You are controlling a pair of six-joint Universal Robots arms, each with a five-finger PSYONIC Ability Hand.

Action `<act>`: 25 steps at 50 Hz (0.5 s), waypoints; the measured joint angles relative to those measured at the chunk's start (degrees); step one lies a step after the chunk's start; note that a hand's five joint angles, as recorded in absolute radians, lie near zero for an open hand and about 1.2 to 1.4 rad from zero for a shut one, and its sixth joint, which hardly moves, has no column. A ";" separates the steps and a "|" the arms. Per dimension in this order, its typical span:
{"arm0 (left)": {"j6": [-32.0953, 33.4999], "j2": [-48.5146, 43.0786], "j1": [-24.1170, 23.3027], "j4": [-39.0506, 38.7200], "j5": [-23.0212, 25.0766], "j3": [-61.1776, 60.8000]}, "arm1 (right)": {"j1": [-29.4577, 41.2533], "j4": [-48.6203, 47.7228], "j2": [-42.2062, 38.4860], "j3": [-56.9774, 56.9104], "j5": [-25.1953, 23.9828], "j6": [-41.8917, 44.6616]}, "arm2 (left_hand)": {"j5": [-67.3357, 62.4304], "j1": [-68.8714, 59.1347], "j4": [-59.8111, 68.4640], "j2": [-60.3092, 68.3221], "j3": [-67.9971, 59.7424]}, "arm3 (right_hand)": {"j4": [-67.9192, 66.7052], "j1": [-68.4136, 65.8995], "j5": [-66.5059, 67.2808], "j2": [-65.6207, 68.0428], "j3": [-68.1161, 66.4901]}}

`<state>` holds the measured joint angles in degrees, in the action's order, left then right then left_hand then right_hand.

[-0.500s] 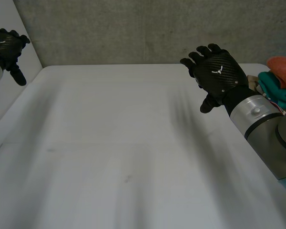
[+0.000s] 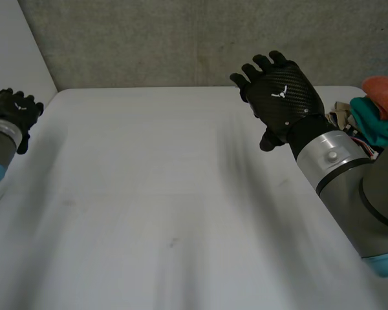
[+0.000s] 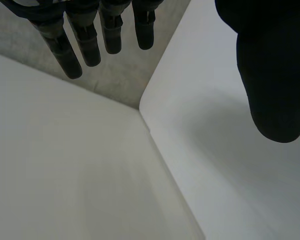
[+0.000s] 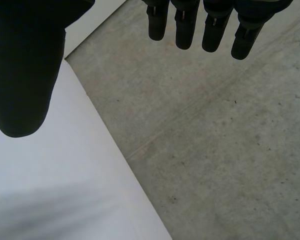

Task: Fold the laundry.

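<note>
A pile of laundry (image 2: 375,116), orange, teal and patterned cloths, lies at the table's far right edge. My right hand (image 2: 281,97) hovers over the far right part of the white table (image 2: 168,194), just left of the pile, fingers straight and holding nothing. In the right wrist view its fingers (image 4: 205,25) and thumb (image 4: 25,65) are spread above the table's far edge and the grey floor. My left hand (image 2: 13,116) hangs at the table's far left corner, empty. In the left wrist view its fingers (image 3: 90,35) are straight and its thumb (image 3: 275,75) stands apart.
A grey concrete wall (image 2: 181,39) runs behind the table. A white panel (image 2: 6,51) stands along the left side, meeting the table at its far left corner (image 3: 142,107).
My left hand has dropped lower and moved toward the near side at the table's left corner. My right hand has shifted a little left and up.
</note>
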<state>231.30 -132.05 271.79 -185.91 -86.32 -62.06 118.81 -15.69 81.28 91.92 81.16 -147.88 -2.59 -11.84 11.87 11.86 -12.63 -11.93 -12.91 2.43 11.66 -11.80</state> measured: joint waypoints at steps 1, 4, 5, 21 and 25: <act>-0.19 -0.30 0.10 -0.58 0.02 0.00 | 0.00 0.02 -0.07 -0.01 0.02 0.01 | 0.01 0.00 0.00 0.00 0.00 | 0.00 0.00 0.00 0.00 0.00; -2.75 -2.65 0.95 -6.27 0.23 0.02 | 0.05 0.22 -0.72 -0.15 0.21 0.04 | 0.00 0.00 0.00 0.00 0.00 | 0.00 0.00 0.00 0.00 0.00; -4.39 -3.55 1.35 -9.00 0.12 -0.01 | 0.05 0.35 -1.05 -0.27 0.38 0.05 | 0.00 0.00 0.00 0.00 0.00 | 0.00 0.00 0.00 0.00 0.00; -8.64 3.54 5.54 2.89 3.85 -8.44 | -0.54 2.92 -3.38 -2.14 0.43 0.14 | 0.00 0.00 0.00 0.00 0.00 | 0.00 0.00 0.00 0.00 0.00; -9.14 7.33 7.04 4.63 6.79 -12.51 | -0.83 4.43 -4.20 -2.90 -0.29 0.18 | 0.00 0.00 0.00 0.00 0.00 | 0.00 0.00 0.00 0.00 0.00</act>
<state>222.17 -124.72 278.83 -181.28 -79.53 -74.58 117.98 -11.26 77.08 89.02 80.87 -147.70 -2.60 -11.84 11.87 11.86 -12.63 -11.93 -12.91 2.43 11.66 -11.80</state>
